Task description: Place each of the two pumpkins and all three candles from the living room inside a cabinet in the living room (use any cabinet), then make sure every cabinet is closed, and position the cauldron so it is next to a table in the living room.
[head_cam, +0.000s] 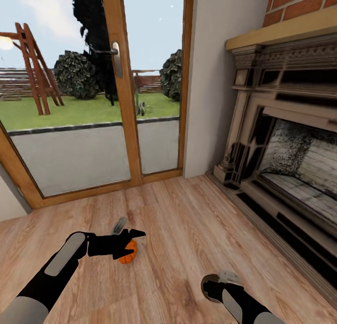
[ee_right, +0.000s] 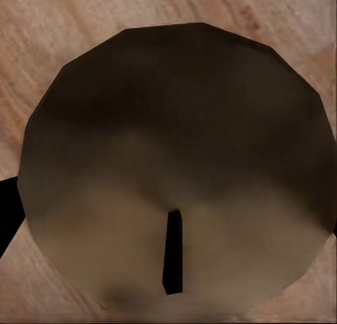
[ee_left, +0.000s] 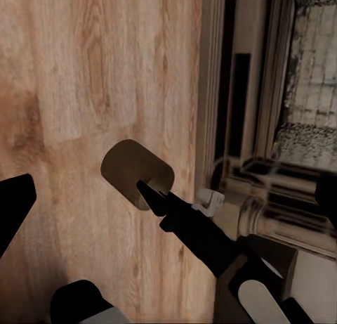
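The pumpkin (head_cam: 128, 254) is sitting on the wooden floor near the left gripper (head_cam: 125, 237), whose fingers are open and empty, at about seven o'clock in the head view. The candle (ee_right: 175, 176), wick up, is lying right under the right gripper (head_cam: 220, 282) at five o'clock; I cannot tell whether that gripper is grasping it. The fireplace (head_cam: 281, 141) is standing at three o'clock.

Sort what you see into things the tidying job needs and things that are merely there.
Needed: pumpkin; candle.
Merely there: fireplace; glass door; ladder out in the garden.
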Controlling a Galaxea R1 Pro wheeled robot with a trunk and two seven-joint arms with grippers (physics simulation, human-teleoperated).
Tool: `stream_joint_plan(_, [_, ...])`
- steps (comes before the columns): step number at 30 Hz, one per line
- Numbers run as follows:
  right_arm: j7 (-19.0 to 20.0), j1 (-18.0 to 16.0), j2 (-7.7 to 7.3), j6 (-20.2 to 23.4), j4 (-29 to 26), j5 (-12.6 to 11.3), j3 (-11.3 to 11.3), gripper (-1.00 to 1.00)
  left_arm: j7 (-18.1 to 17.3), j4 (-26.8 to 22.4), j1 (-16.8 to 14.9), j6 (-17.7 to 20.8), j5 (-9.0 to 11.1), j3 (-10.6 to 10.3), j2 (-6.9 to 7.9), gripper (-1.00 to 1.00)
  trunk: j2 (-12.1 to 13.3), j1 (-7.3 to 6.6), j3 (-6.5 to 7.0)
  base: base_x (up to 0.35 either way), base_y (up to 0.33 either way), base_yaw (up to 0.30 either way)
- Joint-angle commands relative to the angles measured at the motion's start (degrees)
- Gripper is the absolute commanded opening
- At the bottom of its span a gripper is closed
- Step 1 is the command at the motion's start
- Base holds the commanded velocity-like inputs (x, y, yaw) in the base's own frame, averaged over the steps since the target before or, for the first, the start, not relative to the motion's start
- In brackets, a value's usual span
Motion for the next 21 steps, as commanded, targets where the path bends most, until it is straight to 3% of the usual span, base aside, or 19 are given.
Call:
stream_joint_plan(1, [-0.5, 0.0, -0.03, 0.2, -0.1, -0.5, 0.5, -1.00, 0.6, -0.1, 0.0, 0.0, 0.6, -0.1, 0.06, 1.00, 0.4, -0.25, 0.06, -0.051, 0.004, -0.207])
stream_joint_plan(10, [-0.5, 0.0, -0.03, 0.2, -0.2, -0.5, 0.4, -1.00, 0.6, -0.1, 0.0, 0.0, 0.6, 0.0, 0.05, 1.00, 4.0, -2.23, 1.08, -0.009, 0.001, -0.195])
stream_joint_plan(21, [-0.6, 0.0, 0.13, 0.0, -0.2, -0.6, 0.3, -1.00, 0.6, 0.0, 0.0, 0.0, 0.6, 0.0, 0.06, 1.00, 8.4, -4.64, 3.09, 0.000, 0.000, -0.032])
